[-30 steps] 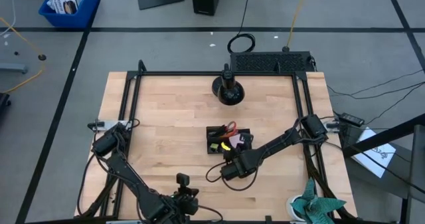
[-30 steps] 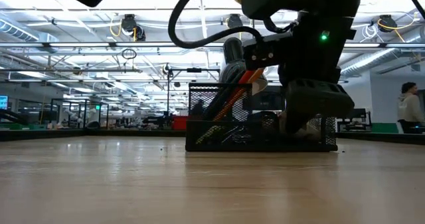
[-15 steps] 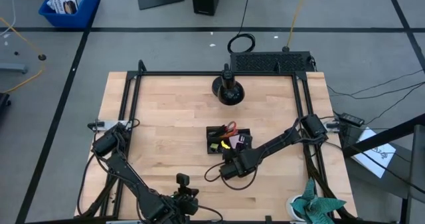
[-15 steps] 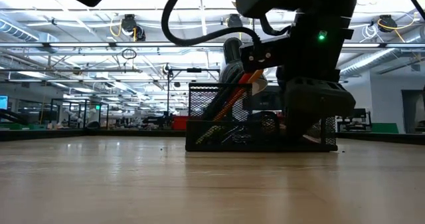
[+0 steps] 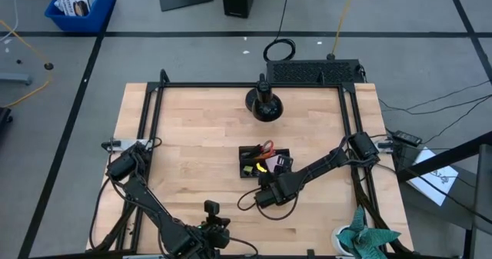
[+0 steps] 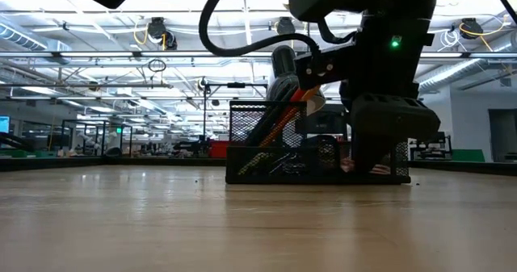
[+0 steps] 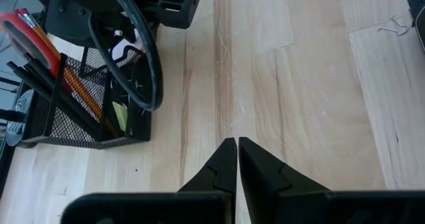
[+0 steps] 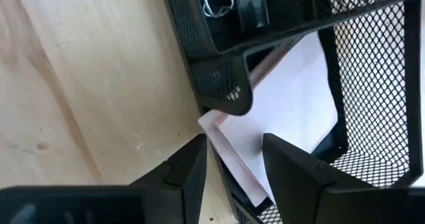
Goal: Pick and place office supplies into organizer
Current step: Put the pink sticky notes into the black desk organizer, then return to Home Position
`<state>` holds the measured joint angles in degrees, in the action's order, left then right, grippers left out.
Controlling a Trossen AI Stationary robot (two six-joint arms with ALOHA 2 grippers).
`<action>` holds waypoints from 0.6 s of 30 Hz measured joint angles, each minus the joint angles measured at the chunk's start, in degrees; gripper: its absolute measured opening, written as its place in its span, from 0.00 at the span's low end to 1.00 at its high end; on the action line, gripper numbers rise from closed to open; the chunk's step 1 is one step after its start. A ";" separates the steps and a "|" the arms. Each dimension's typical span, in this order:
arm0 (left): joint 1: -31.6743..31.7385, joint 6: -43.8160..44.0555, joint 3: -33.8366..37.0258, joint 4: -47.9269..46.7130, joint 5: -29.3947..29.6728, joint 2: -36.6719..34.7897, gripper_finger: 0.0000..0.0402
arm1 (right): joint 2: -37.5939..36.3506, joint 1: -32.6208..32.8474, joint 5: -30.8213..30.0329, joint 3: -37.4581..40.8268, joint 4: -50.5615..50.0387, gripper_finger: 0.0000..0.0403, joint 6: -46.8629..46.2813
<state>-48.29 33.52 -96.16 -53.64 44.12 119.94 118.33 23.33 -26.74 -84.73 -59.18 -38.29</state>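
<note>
The black mesh organizer (image 5: 264, 161) stands mid-table, holding red-handled scissors (image 7: 26, 38), orange pencils (image 7: 83, 94), black pens (image 7: 40, 94) and black clips (image 8: 216, 1). The pink sticky-note pad (image 8: 282, 114) lies slanted in a compartment at the organizer's near right end, one corner (image 8: 207, 125) poking past the mesh wall. My right gripper (image 8: 232, 159) hangs open just over that compartment, a finger on either side of the pad's edge. My left gripper (image 7: 237, 151) is shut over bare wood near the table's front edge.
A round black dome-shaped stand (image 5: 263, 104) sits near the table's far edge. One loose wire clip (image 7: 393, 26) lies on the wood near the table's front edge. Bare wood stretches to the left of the organizer and in front of it.
My right gripper has opened over the organizer's near right compartment and let go of the pink pad. The pad has settled lower into the compartment. The hand has tipped slightly but stayed in place.
</note>
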 joint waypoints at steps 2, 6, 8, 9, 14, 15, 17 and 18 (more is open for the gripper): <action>0.00 0.00 0.00 0.16 0.00 0.00 0.05 | -0.44 0.02 0.02 0.00 -0.02 0.35 0.24; 0.00 0.00 0.00 0.20 -0.02 0.00 0.05 | -2.17 0.17 -0.03 0.00 0.60 0.35 0.45; 0.00 -0.01 0.00 0.28 0.00 0.00 0.05 | -3.40 0.35 -0.28 -0.01 0.74 0.35 0.40; 0.00 -0.07 0.00 0.29 -0.01 0.00 0.05 | -3.94 0.38 -0.32 -0.02 0.74 0.35 0.40; 0.00 -0.09 0.00 0.30 -0.02 0.00 0.05 | -5.87 0.42 -0.22 -0.02 0.28 0.35 0.32; 0.00 -0.07 0.00 0.30 0.00 0.00 0.05 | -6.34 0.42 -0.25 -0.02 -0.09 0.35 0.31; -0.13 -0.03 0.00 0.30 0.00 0.00 0.05 | -7.84 0.66 -0.38 -0.02 -0.49 0.35 -0.01; -0.20 -0.03 0.00 0.30 -0.02 0.00 0.05 | -8.97 0.98 -0.89 -0.02 -0.52 0.34 0.28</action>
<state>-48.50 33.50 -96.16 -53.34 44.10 119.94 109.37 24.31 -27.63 -84.75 -59.70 -38.00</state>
